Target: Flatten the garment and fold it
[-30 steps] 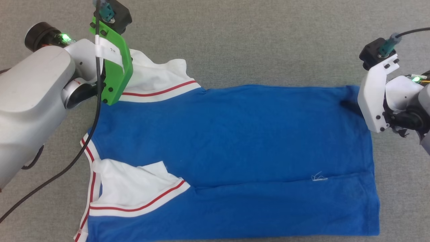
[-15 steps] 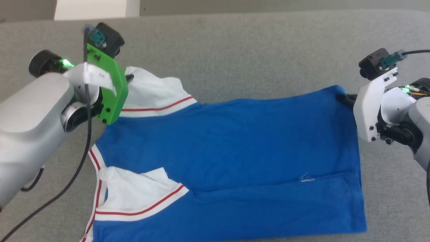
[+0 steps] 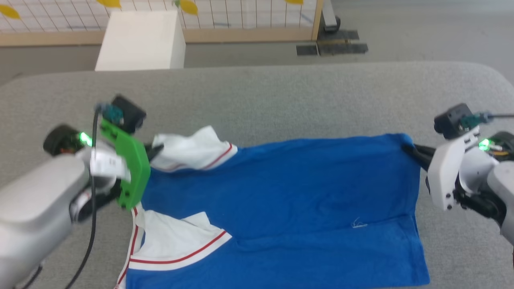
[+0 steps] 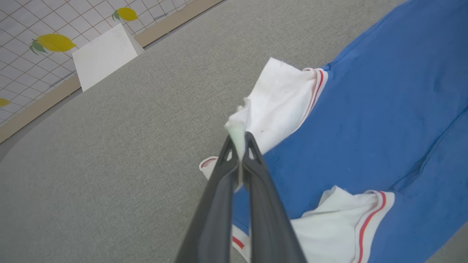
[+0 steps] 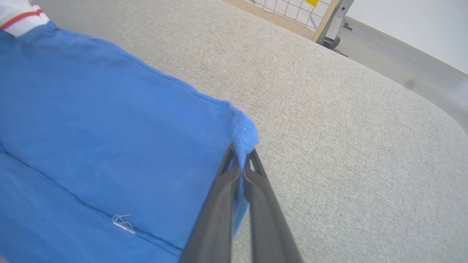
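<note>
The garment [image 3: 289, 192] is a bright blue shirt with white sleeves and red-and-white trim, spread across a grey padded table [image 3: 281, 100]. My left gripper [image 3: 154, 150] is shut on the far white sleeve [image 3: 192, 152]; in the left wrist view its fingertips [image 4: 239, 144] pinch a fold of that white cloth [image 4: 278, 106]. My right gripper [image 3: 407, 148] is shut on the blue far hem corner [image 5: 245, 133], with the cloth squeezed between the fingers [image 5: 234, 190]. Both held edges are raised off the table. The near sleeve [image 3: 176, 241] lies folded over the blue body.
Beyond the table's far edge stand a white box [image 3: 140, 40] and a wire-grid panel with yellow lemon shapes [image 3: 225, 16] in a wooden frame. Bare grey table surface lies beyond the shirt and to the right [image 5: 347, 146].
The head camera has tilted up, bringing the far table edge and room into view. My right gripper has shut on the hem corner, and both held edges have lifted.
</note>
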Controlling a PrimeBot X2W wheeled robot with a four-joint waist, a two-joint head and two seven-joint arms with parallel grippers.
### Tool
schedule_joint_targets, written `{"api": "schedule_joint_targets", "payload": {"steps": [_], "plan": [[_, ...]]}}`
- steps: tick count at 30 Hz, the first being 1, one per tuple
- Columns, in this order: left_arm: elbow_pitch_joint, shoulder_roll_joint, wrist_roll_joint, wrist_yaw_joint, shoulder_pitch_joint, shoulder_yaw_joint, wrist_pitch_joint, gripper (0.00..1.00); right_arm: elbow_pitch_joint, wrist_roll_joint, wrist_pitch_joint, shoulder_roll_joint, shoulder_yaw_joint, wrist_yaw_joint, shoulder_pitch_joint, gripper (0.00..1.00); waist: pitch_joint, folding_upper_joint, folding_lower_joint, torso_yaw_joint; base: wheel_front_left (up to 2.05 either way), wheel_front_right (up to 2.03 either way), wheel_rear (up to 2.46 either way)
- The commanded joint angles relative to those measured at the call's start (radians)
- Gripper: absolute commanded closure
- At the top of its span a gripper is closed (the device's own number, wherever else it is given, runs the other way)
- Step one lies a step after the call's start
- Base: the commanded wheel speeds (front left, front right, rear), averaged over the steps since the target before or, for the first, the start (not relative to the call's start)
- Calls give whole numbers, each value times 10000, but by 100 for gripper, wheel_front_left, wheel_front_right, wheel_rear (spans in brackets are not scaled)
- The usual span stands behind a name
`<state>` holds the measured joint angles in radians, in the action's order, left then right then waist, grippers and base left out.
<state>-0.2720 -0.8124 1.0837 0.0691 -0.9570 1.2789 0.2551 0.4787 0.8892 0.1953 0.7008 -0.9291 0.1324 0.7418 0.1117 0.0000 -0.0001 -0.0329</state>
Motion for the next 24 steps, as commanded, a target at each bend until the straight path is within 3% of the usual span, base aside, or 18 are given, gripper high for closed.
{"api": "schedule_joint_targets", "payload": {"steps": [1,14,18,24], "plan": [[271,-197,8,-171,412,8,-120,100,-64,-100,-205,61,31,-17,-253,100,-417,0,1,150,0,0,0],[2734,-1412,352,-1733,3174,11,-939,100,-768,-88,-975,569,722,-17,-2599,100,-770,0,1,463,0,0,0],[2919,-1411,323,-1869,3942,12,-908,100,-941,-96,-894,645,895,-17,-3367,100,-753,0,1,514,0,0,0],[2521,-980,280,-1872,4733,13,-857,100,-917,-114,-780,453,1233,-17,-4141,100,-562,0,1,489,0,0,0]]}}
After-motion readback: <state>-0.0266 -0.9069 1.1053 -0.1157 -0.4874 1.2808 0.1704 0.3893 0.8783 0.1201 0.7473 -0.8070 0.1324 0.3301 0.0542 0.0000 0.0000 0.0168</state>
